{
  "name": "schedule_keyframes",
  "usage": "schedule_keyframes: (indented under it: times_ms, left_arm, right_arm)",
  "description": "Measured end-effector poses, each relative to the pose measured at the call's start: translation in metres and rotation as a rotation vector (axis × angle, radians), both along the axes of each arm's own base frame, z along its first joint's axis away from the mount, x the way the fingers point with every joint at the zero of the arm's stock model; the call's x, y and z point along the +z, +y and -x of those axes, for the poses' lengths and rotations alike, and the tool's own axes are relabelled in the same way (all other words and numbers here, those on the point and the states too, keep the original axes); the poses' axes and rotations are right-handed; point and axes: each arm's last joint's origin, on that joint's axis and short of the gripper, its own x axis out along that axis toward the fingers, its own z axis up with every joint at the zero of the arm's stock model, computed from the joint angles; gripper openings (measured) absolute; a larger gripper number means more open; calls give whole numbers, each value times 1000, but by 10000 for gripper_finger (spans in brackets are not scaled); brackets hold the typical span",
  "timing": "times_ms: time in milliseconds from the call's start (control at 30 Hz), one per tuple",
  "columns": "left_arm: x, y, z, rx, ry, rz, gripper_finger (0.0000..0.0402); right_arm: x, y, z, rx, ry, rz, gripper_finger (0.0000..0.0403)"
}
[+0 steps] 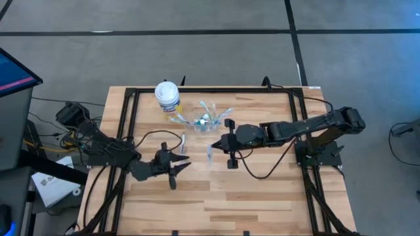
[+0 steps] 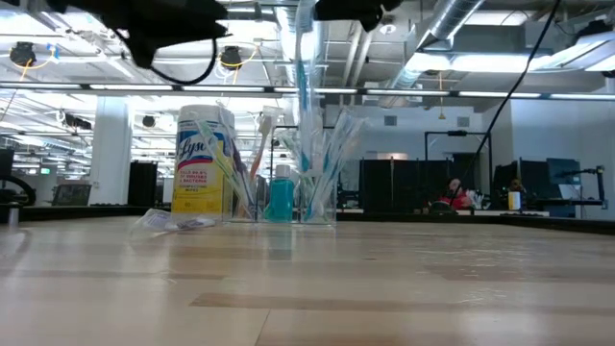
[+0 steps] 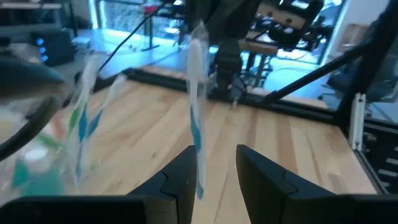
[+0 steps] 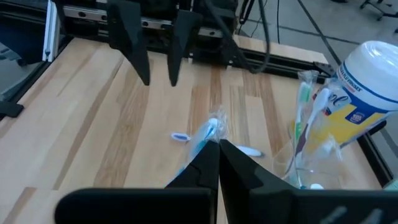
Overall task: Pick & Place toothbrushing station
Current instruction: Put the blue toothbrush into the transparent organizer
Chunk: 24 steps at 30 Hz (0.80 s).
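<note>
wooden table (image 1: 262, 190) front edge bare

One clear cup (image 1: 202, 122) holding several toothbrushes (image 1: 205, 107), too bunched to count. One canister (image 1: 167, 96) beside the cup. One wrapped toothbrush (image 1: 209, 153) held aloft, another (image 1: 183, 143) lying near the cup.

Dark jointed arms, black cables

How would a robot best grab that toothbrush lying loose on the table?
Take the loose toothbrush by the middle of its thin handle, coming straight down with the fingers across its narrow width. It lies flat on the table, apart from the cup. The open left gripper is nearest.
</note>
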Motion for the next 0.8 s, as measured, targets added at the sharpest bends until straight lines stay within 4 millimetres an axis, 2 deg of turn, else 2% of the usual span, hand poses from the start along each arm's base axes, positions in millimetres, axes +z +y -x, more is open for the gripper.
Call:
schedule_keyframes:
  times_ms: [467,800]
  left_arm:
    - [12,48,-31,-238,-80,35,108]
    - [14,65,-36,-240,-98,10,108]
  right_arm:
    - [5,0,-2,17,-56,23,0]
    - [7,1,-3,19,-78,25,0]
